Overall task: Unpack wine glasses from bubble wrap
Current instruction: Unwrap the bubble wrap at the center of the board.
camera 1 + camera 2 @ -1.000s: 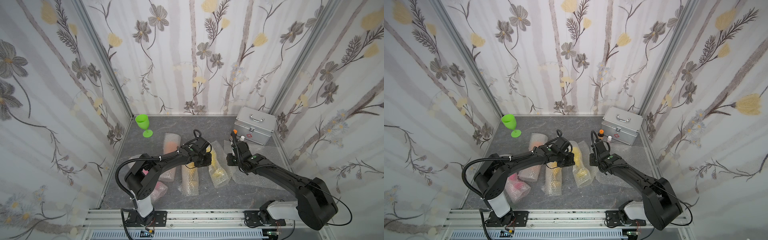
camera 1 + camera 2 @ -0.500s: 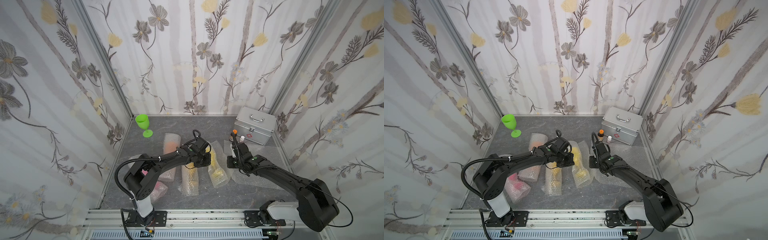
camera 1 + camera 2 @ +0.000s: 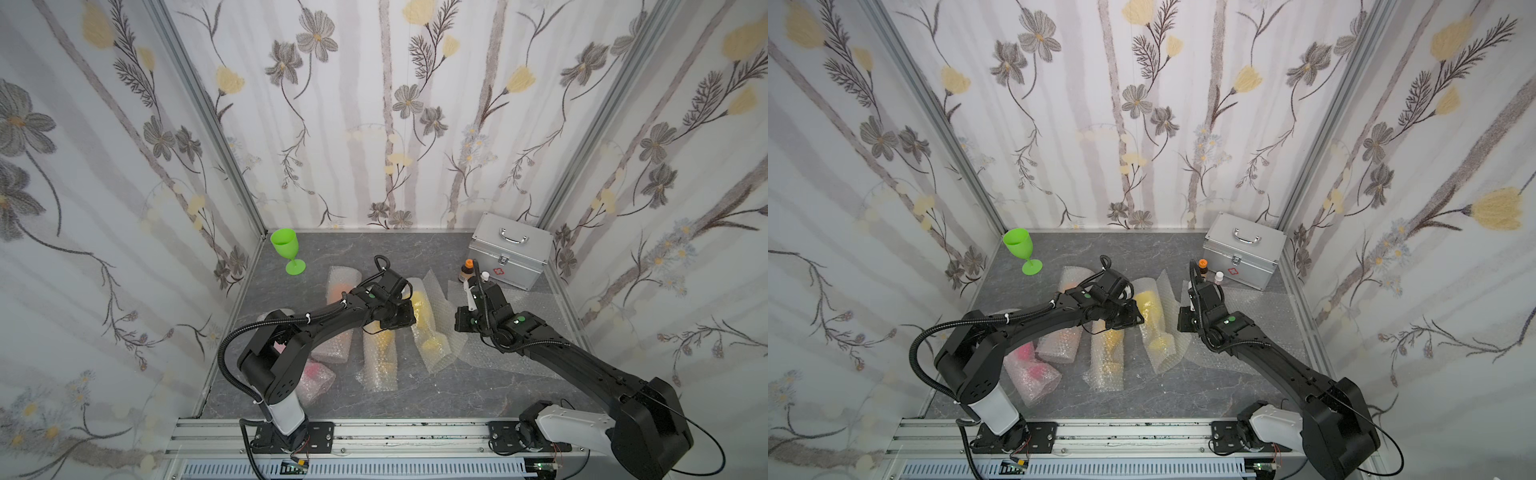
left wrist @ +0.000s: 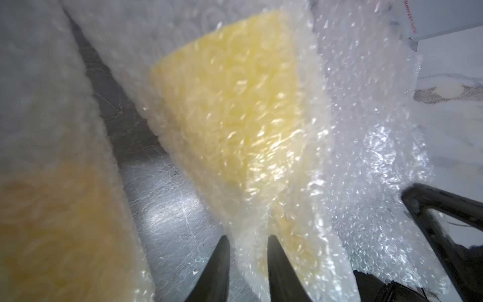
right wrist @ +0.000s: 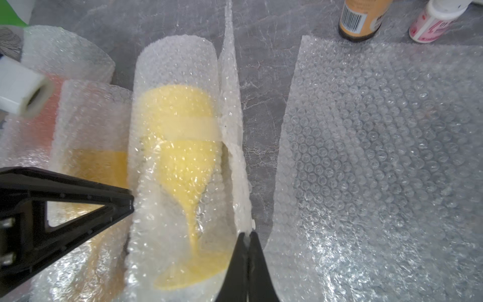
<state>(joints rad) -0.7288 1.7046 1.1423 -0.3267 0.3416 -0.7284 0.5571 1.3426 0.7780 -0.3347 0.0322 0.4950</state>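
standing goblet (image 3: pixel 285 245): lime green
wrapped goblet (image 5: pixel 183 146): yellow
bubble wrap (image 5: pixel 379 157): clear, dimpled, shiny
tape (image 5: pixel 193 129): cream
lower-left bundle (image 3: pixel 1030 370): hot pink inside
case (image 3: pixel 509 255): silver
bottle cap (image 3: pixel 469 263): orange
floor (image 3: pixel 415 249): grey, veined
walls (image 3: pixel 374 104): white, grey-and-yellow flowers
arms (image 3: pixel 332 320): black

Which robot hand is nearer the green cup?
Left. The green goblet stands in the back corner. The left gripper is beside the wrapped yellow goblet on that side; the right gripper pinches bubble wrap on the opposite side.
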